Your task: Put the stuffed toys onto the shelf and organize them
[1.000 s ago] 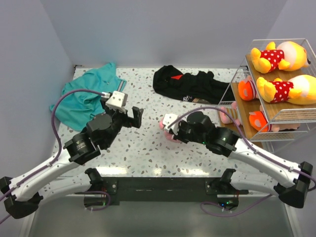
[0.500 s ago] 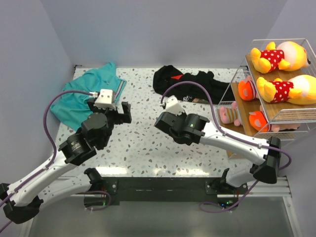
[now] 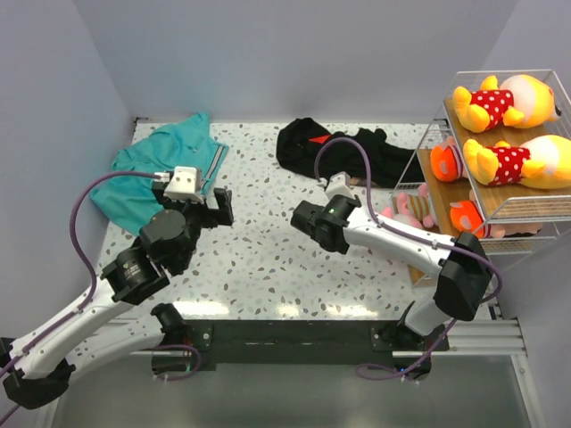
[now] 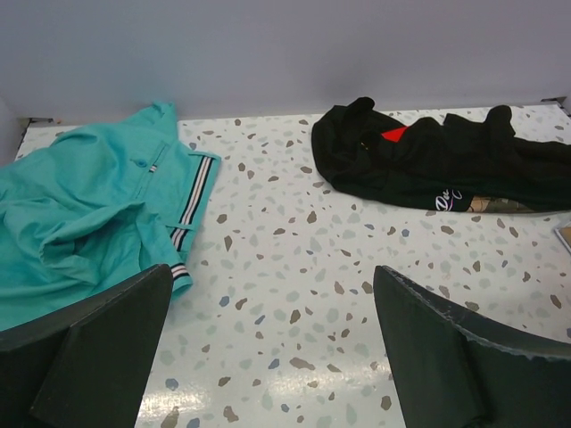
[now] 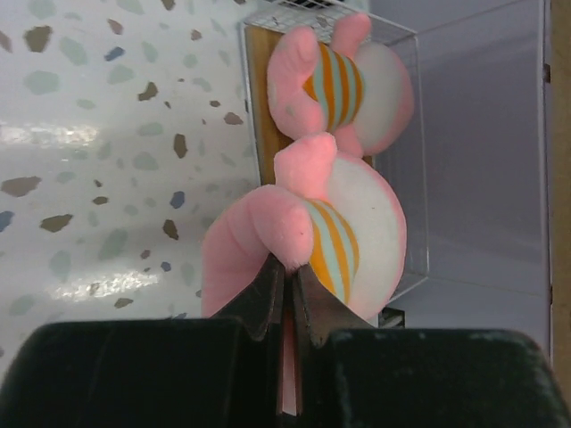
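Right end effector (image 5: 285,267) pinched on pink plush toy in orange-striped top (image 5: 352,236), beside white wire shelf with wooden boards (image 3: 434,194), at right edge of surface (image 3: 268,259). Left end effector (image 4: 272,299) spread wide, empty. Toy's face hidden.

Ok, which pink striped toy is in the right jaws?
The nearer toy, pinched by its pink limb; the farther toy lies free on the shelf.

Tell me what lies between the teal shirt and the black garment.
Only bare speckled tabletop. The left wrist view shows the whole stretch from the teal shirt to the black garment.
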Robot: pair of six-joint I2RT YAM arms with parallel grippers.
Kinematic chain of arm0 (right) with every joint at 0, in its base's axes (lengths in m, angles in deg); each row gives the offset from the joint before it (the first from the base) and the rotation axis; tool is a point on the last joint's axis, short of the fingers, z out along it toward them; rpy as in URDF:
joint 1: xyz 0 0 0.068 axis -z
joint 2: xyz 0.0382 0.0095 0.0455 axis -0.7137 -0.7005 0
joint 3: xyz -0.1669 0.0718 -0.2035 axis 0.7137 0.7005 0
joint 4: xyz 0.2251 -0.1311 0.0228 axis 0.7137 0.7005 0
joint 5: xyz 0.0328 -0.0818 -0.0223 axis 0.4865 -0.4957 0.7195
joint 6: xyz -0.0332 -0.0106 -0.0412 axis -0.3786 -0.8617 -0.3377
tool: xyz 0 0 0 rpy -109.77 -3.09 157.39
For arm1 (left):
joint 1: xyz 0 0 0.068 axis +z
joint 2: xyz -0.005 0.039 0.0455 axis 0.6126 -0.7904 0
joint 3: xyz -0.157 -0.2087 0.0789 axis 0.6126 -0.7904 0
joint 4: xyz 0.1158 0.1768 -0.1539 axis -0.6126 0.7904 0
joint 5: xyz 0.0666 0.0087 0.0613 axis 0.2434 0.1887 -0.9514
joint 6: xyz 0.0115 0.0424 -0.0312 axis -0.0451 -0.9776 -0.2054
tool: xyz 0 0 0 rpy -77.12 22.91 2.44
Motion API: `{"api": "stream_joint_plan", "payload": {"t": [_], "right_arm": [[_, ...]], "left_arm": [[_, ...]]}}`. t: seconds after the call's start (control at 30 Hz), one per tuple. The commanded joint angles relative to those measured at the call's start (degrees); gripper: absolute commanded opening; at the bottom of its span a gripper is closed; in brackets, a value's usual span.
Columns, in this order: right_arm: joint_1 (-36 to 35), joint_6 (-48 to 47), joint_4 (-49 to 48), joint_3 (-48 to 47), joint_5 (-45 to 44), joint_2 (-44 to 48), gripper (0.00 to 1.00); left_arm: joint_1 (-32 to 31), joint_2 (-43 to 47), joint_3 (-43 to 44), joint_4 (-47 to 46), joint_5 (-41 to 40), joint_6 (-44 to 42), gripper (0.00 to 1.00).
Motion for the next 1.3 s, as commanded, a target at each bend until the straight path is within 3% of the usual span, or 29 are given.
{"api": "stream_joint_plan", "payload": {"t": [0.0,0.13,0.37,0.6,0.87,0.97,1.0,1.27], "right_arm": [[5.6,0.9,8.1,1.4,-3.7,0.7,0.00],[9.3,-0.2,6.5,1.7,-2.7,0.6,0.00],[14.8,-10.1,-1.9,4.8,2.4,-2.6,0.00],[16.8,-13.4,-4.1,5.3,1.6,-11.2,0.00],[19.2,-21.0,-11.6,8.5,4.1,-11.1,0.00],[19.6,-20.0,-10.9,8.3,2.7,-11.5,0.16],[20.4,-19.7,-10.8,8.2,2.0,-11.7,0.26],[23.4,-20.9,-10.8,7.9,3.6,-14.5,0.31]], "left_arm": [[0.3,-0.3,1.2,-2.6,0.6,-1.3,1.00],[0.4,0.3,1.4,-1.8,2.2,-0.4,1.00],[0.4,2.3,1.6,1.0,2.7,0.0,1.00],[0.3,6.4,1.0,-0.6,3.4,-1.2,1.00],[0.3,6.4,1.4,-1.1,6.5,0.2,0.99],[0.3,6.8,1.3,-1.1,6.5,0.2,0.99],[0.2,6.9,1.2,-1.1,6.4,0.2,0.99],[0.3,9.0,0.9,-0.5,5.5,0.6,0.99]]}}
